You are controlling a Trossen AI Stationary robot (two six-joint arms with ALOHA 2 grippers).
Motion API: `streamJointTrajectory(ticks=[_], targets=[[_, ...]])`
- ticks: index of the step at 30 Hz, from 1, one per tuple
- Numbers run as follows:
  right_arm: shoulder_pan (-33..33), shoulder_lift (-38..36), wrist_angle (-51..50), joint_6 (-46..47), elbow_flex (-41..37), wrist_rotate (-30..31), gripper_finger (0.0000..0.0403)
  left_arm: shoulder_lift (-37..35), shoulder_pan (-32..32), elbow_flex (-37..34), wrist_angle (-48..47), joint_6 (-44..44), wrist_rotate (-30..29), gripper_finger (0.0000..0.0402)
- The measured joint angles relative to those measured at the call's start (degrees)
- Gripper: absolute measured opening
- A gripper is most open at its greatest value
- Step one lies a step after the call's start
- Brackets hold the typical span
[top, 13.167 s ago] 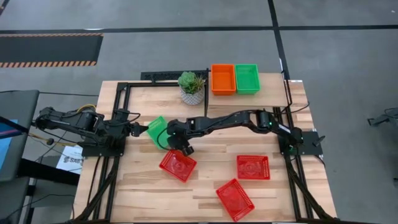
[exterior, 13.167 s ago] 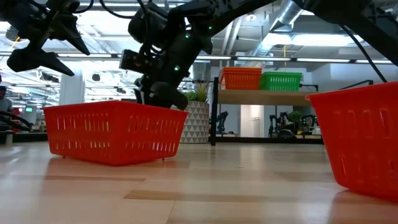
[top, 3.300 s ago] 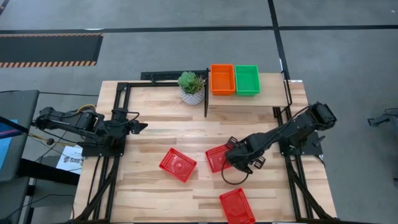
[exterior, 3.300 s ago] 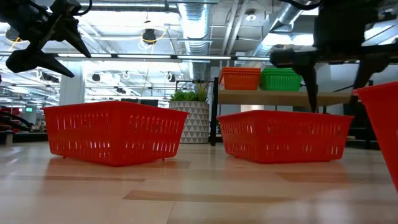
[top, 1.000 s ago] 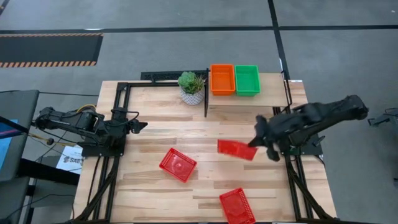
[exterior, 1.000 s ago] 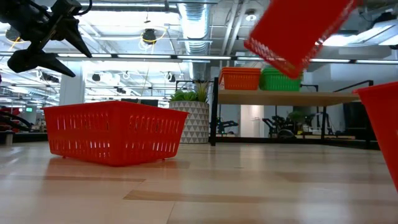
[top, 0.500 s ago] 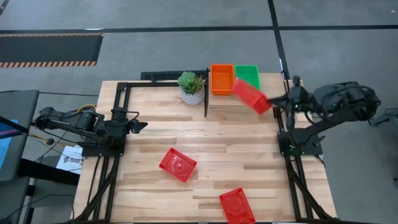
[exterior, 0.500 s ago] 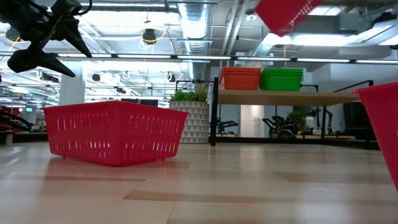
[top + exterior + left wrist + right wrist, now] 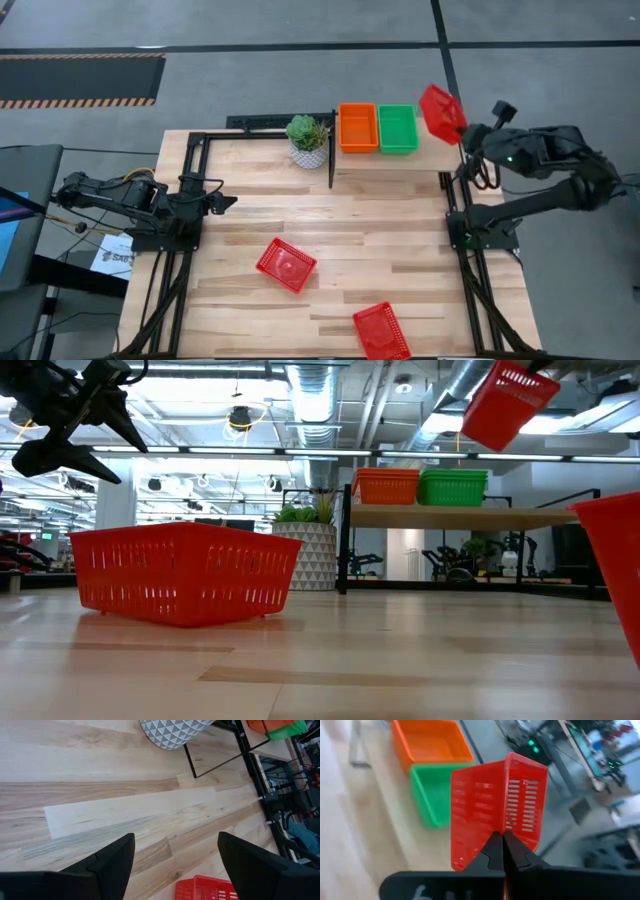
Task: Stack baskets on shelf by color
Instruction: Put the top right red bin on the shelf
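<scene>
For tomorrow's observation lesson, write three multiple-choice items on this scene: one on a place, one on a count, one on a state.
1. Where is the red basket held by the right gripper?
A. In the air beside the green basket on the shelf
B. On the tabletop by the plant
C. Inside the orange basket

2. How many red baskets lie on the tabletop?
A. None
B. Two
C. Four

3. How are the left gripper's fingers?
A. Shut on a basket
B. Open, holding nothing
C. Shut on the plant

Key:
1 A: the right gripper holds the tilted red basket aloft next to the green basket on the shelf.
2 B: the high view shows two red baskets lying there.
3 B: the left gripper has spread fingers with only bare tabletop between them.
</scene>
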Motion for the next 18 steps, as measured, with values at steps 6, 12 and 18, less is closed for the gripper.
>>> streamJointTrajectory(ticks=[6,12,18], targets=[[-5.87,1.49,-1.66,-9.38,0.0,0.13,0.0,0.0,0.0,0.0,-0.02,-0.01,-0.47,0.0274],[-11.0,4.7,-2.75,-14.81,-0.02,1.57,0.0,0.0,0.02,0.0,-0.29,-0.06,-2.18,0.0274],[-13.39,5.96,-2.38,-16.29,-4.29,1.62,0.0,0.0,0.01,0.0,-0.71,-0.24,-2.48,0.0274]])
